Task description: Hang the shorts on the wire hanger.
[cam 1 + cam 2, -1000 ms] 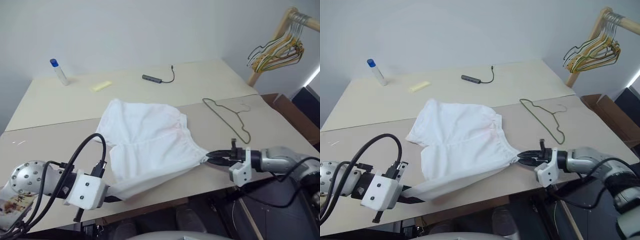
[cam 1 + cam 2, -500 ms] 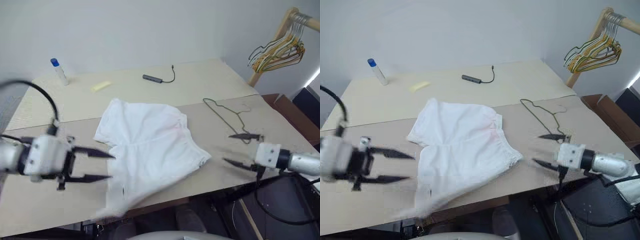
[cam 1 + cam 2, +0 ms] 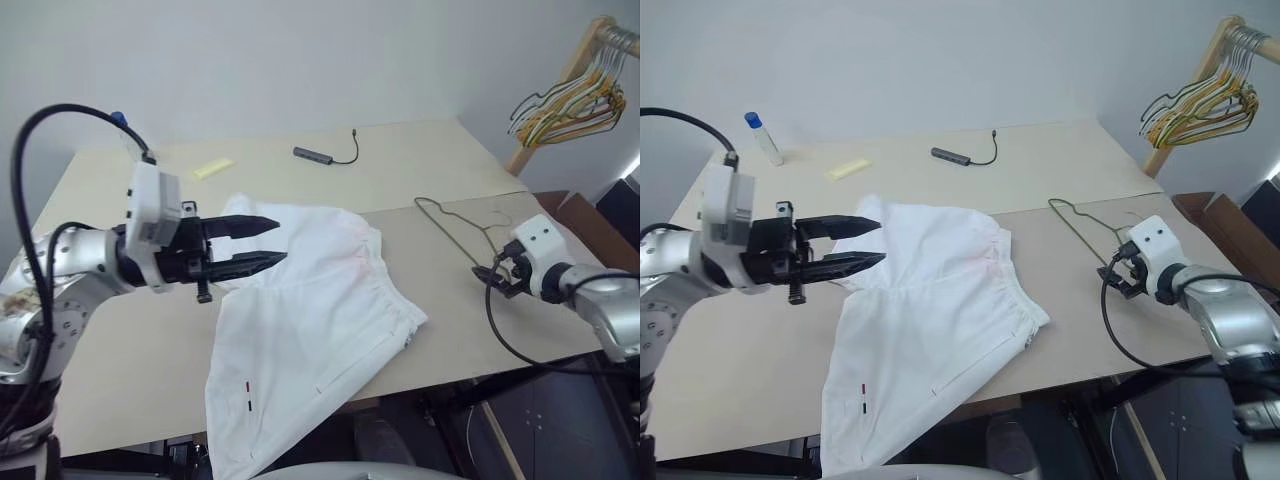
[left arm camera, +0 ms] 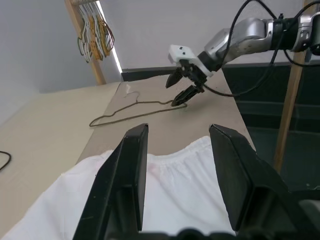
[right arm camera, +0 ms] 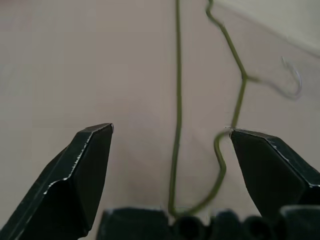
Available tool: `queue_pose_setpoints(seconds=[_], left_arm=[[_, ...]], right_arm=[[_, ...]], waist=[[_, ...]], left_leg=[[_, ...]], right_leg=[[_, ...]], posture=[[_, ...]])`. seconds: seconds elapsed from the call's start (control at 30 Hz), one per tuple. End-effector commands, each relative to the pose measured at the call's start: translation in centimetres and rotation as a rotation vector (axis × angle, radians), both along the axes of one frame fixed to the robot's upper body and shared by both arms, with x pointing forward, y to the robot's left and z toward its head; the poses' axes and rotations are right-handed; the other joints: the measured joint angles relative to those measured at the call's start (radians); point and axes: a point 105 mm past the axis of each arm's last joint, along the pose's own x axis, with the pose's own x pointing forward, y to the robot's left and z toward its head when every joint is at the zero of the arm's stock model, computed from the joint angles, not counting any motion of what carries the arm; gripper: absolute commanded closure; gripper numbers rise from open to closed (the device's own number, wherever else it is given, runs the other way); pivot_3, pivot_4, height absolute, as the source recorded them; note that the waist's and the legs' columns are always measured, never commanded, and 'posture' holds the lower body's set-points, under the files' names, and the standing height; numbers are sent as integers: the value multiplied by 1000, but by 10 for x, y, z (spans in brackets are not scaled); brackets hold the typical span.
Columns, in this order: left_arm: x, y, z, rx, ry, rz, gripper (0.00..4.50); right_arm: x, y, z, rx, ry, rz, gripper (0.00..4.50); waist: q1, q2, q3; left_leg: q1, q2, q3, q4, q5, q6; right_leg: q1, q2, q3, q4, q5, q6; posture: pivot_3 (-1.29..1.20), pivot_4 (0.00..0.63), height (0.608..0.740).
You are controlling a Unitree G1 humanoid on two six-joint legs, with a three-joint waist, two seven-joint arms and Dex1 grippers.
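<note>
1. The shorts (image 3: 310, 320) are spread flat on the table (image 3: 420, 165), with one leg draped over the near edge.
2. The wire hanger (image 3: 455, 228) is laid flat on the table, to the right of the shorts and apart from them.
3. The left gripper (image 3: 262, 243) is held above the shorts' far left corner, fingers parted and empty.
4. The right gripper (image 4: 181, 91) is poised at the hanger's near end, fingers spread wide with nothing held.
</note>
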Motion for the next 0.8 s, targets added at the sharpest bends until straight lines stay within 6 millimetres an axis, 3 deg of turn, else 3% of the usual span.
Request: queue_pose_setpoints(seconds=[0.03, 0.2, 0.33, 0.53, 0.63, 0.8], left_arm=[[3, -6, 6, -18, -27, -9, 2402], [1, -11, 3, -25, -29, -21, 2402], [-2, -8, 1, -20, -28, -9, 2402], [-4, -8, -1, -13, -34, -11, 2402], [-4, -9, -2, -11, -34, -11, 2402], [-4, -9, -2, -9, -35, -12, 2402]], right_arm=[[13, -27, 0, -27, 47, -192, 144], [29, -34, 4, 78, 32, -282, 144], [29, -34, 3, 163, 54, -300, 144], [23, -42, -12, 226, 135, -407, 144], [19, -42, -20, 251, 177, -441, 686], [12, -40, -30, 285, 247, -462, 2454]], waist=[[-2, 0, 0], [-13, 1, 0], [-14, 1, 0], [-24, 1, 0], [-28, 1, 0], [-27, 0, 0]], left_leg=[[0, 0, 0, 0, 0, 0], [-1, 0, 0, 0, 0, 0], [-2, 0, -1, 0, 0, 0], [0, 0, -1, 0, 0, 0], [0, 0, -1, 0, 0, 0], [0, 0, -2, 0, 0, 0]], right_leg=[[0, 0, 0, 0, 0, 0], [0, 0, 0, -1, 0, 0], [0, 0, 0, -1, 0, 1], [1, 0, 0, -1, 0, 1], [2, 0, 0, -1, 0, 1], [2, 1, 0, -1, 0, 1]], posture=[[-166, 0, 740], [-144, 0, 740], [-132, 0, 740], [-128, 0, 740], [-129, 0, 740], [-128, 0, 740]])
